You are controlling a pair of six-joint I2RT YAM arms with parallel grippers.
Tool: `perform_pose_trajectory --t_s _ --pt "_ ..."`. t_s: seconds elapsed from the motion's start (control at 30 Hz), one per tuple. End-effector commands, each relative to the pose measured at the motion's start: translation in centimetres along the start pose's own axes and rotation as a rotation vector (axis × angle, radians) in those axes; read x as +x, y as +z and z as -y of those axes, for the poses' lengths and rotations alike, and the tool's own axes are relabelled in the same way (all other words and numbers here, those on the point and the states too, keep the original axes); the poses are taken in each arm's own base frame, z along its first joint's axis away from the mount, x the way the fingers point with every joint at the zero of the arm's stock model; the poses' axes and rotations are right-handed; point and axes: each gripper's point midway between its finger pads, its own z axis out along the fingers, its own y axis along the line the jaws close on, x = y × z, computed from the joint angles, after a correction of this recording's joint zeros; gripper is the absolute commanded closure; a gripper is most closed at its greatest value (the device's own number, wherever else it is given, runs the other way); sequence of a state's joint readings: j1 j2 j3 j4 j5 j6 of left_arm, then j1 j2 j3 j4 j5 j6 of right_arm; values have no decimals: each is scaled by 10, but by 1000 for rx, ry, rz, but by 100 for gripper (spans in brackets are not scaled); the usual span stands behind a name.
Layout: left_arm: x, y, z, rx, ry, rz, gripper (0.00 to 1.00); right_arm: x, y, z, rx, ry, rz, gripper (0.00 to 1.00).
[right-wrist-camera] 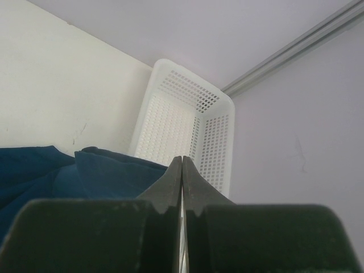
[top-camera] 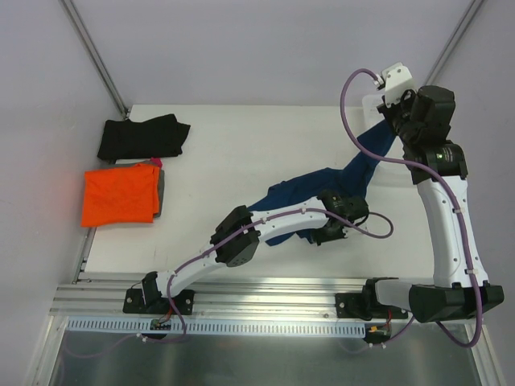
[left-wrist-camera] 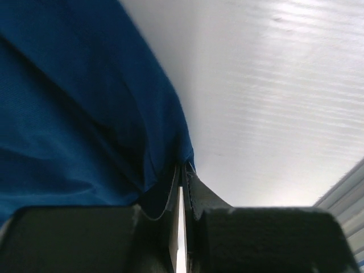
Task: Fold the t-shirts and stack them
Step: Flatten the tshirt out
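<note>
Blue cloth stretches between the two grippers: it is the blue shirt (top-camera: 360,170). The right gripper (right-wrist-camera: 182,164) is pressed shut on one end and holds it up, with the white basket (right-wrist-camera: 170,122) just past its fingertips. The left gripper (left-wrist-camera: 183,169) pinches the other end down low by the table (left-wrist-camera: 273,85), and the cloth bunches on its left side. Far off to the left of the left gripper lies the folded orange shirt (top-camera: 119,195). The black shirt (top-camera: 141,135) lies just behind it.

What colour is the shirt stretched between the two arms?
The shirt is navy blue, clearest in the left wrist view.
</note>
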State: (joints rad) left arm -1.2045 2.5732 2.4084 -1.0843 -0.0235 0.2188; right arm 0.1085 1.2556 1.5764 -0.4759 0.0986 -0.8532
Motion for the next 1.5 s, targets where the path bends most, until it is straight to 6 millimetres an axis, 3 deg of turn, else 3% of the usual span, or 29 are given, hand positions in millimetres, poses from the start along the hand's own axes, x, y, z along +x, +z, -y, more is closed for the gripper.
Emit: perform_pose_trajectory --t_s 0.0,0.07,0.13,0.2,0.23,0.37,0.4,0.57,0.67,0.77,0.8,1.0,1.17,1.27,1.3,1.43,1.47 --pt "-4 -87 -49 -135 -25 116 100 -33 -22 35 110 18 105 99" --pt "-1 -118 -79 -222 -34 156 100 -43 -31 46 142 30 133 99" --pt "8 -163 -108 -328 -57 208 100 -48 -38 53 170 48 148 100" --pt "17 -203 -125 -400 -63 260 100 -57 -49 61 194 70 181 99" --pt "26 -219 -140 -458 -73 259 100 -61 -54 64 201 74 192 99" --pt "45 -282 -170 -629 -83 308 100 -77 -72 74 226 106 244 99" --pt "51 -300 -173 -664 -83 325 100 -83 -81 79 239 116 265 99" --pt "77 -340 -187 -773 -63 329 100 -101 -106 92 274 192 333 99" --pt "93 -375 -193 -824 -72 367 100 -113 -122 105 318 214 384 99" --pt "108 -423 -206 -939 -80 409 100 -119 -133 120 386 228 403 99" --pt "115 -448 -207 -981 -96 450 100 -119 -137 124 407 224 402 99" --pt "161 -529 -217 -1218 -164 483 100 -126 -167 145 505 174 422 99" --pt "194 -572 -214 -1321 -210 493 100 -121 -191 160 592 154 412 99" --pt "209 -591 -207 -1365 -201 515 100 -121 -214 165 616 215 430 99" --pt "212 -596 -205 -1374 -202 521 100 -122 -230 167 624 242 451 99" --pt "228 -606 -196 -1392 -211 531 100 -107 -249 149 555 288 440 99" --pt "232 -604 -192 -1386 -200 525 100 -105 -266 147 552 296 463 99"
